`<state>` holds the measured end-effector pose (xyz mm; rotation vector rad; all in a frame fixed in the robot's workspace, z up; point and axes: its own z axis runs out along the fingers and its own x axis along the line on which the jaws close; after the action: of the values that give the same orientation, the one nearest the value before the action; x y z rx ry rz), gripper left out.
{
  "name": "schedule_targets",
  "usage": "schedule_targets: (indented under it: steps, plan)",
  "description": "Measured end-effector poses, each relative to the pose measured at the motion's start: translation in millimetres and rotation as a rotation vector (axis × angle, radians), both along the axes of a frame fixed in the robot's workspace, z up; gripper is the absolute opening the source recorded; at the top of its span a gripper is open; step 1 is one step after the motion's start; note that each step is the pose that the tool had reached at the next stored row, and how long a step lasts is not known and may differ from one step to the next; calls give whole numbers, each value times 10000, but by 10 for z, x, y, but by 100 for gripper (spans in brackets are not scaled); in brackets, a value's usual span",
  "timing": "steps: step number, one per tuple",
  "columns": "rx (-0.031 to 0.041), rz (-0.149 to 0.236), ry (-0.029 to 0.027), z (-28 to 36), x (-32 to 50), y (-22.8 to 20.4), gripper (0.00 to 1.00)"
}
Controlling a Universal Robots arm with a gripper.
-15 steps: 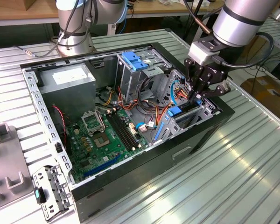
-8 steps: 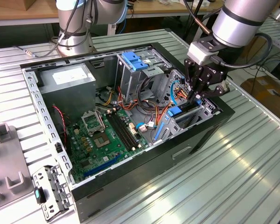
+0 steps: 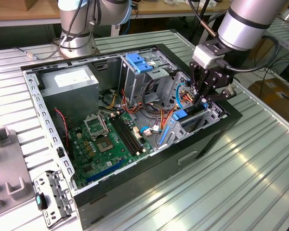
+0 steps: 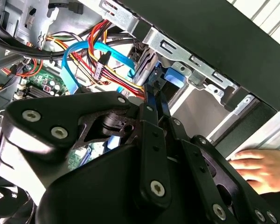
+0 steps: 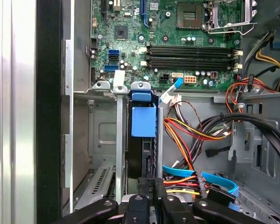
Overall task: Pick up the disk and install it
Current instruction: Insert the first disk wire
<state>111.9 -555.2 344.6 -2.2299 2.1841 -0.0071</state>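
The disk (image 3: 181,115) stands on edge in the drive bay at the computer case's corner on the exterior view's right, with its blue rail uppermost. In the first wrist view the disk (image 5: 143,122) sits between two metal bay walls, the blue tab facing the camera. My gripper (image 3: 201,102) hangs straight over it. Its black fingers lie close together, shut, and the tips meet the disk's upper edge in both wrist views: gripper (image 5: 150,183), gripper (image 4: 154,87), disk (image 4: 173,77).
The open case (image 3: 221,126) holds a green motherboard (image 3: 106,144), a grey box with a white sticker (image 3: 70,79), a cage with a blue handle (image 3: 137,61) and loose cables (image 3: 156,108). A person's hand (image 4: 256,168) rests beside the case. A second arm's base (image 3: 77,29) stands behind.
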Motion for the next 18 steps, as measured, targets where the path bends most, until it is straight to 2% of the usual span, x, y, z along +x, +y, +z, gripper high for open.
schedule_targets:
  steps: [2,8,14,15,16,18]
  plan:
    - [3,-3,1,-3,0,15,16]
    - [-6,-3,1,-51,1,12,16]
    - [9,-3,-2,-58,1,12,18]
    - [8,-3,-3,-48,1,12,18]
    - [6,-3,-2,-15,1,12,24]
    - [3,-4,-2,60,1,12,24]
